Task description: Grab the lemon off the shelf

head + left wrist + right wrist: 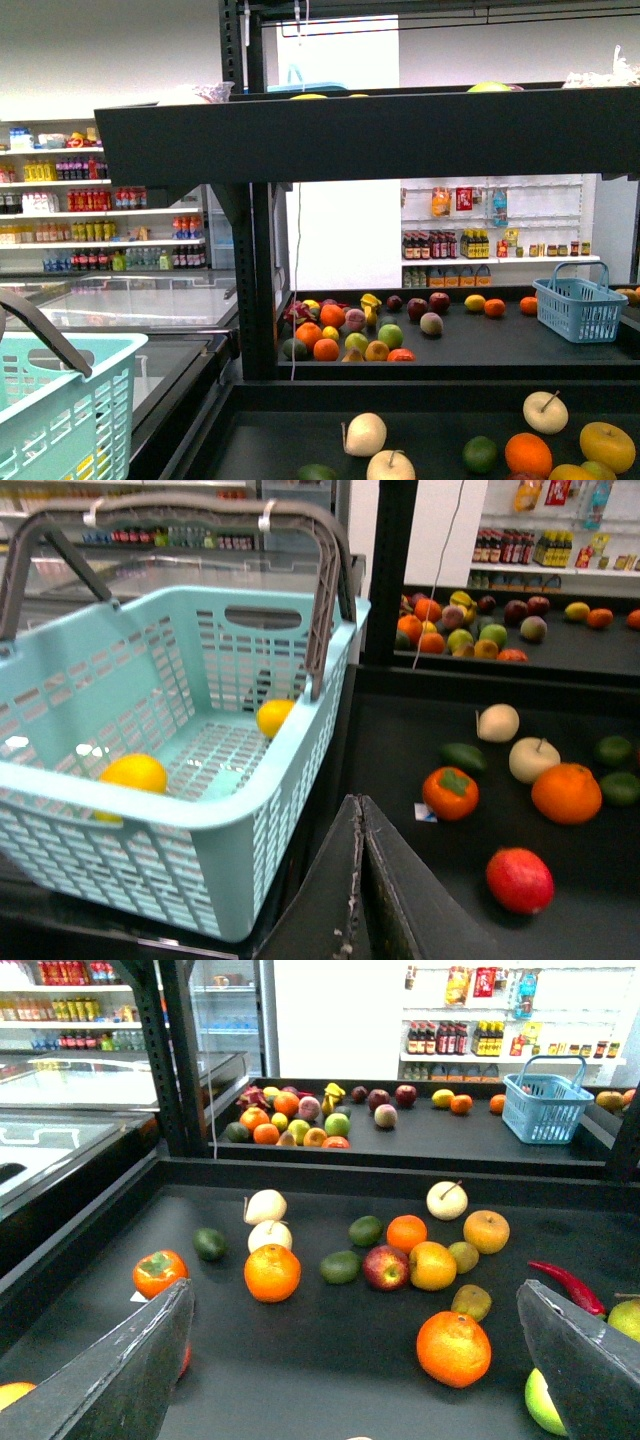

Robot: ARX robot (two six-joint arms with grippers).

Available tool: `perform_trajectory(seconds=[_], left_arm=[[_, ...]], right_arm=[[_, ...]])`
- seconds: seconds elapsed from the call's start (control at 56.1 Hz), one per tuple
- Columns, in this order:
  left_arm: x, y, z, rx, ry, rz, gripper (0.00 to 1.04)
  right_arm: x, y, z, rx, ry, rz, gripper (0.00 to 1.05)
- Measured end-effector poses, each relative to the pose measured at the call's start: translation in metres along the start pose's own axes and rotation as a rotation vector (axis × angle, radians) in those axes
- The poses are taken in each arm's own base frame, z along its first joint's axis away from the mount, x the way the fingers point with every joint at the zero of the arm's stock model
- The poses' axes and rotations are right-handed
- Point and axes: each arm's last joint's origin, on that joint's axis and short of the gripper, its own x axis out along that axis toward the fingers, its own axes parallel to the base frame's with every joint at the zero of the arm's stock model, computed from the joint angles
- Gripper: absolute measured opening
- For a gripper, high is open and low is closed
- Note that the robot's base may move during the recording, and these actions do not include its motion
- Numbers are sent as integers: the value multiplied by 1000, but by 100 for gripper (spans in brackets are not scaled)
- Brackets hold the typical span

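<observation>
Listing black metal tiered shelf; likely lemon, a small yellow oval fruit, right of centre on the rear tray. Right fingers spread wide, empty; left fingers pressed together. Risk: reaching past crowded fruit and seizing the round orange just beside it.

Two lemons in basket left of shelf

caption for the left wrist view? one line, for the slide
Shut left gripper beside a light-blue basket holding two yellow fruits, with mixed fruit scattered on the black shelf tray.
</observation>
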Motion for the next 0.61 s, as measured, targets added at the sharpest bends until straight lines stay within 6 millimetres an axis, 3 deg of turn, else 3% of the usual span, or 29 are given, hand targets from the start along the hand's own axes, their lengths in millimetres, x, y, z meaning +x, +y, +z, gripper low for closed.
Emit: perform_trajectory(seconds=[0.285, 0.606], left_arm=[[-6, 0, 1, 0, -28, 1, 3], [-6, 0, 1, 0, -26, 1, 63]], right_arm=[[0, 0, 0, 0, -1, 1, 97], [0, 0, 0, 0, -1, 1, 97]])
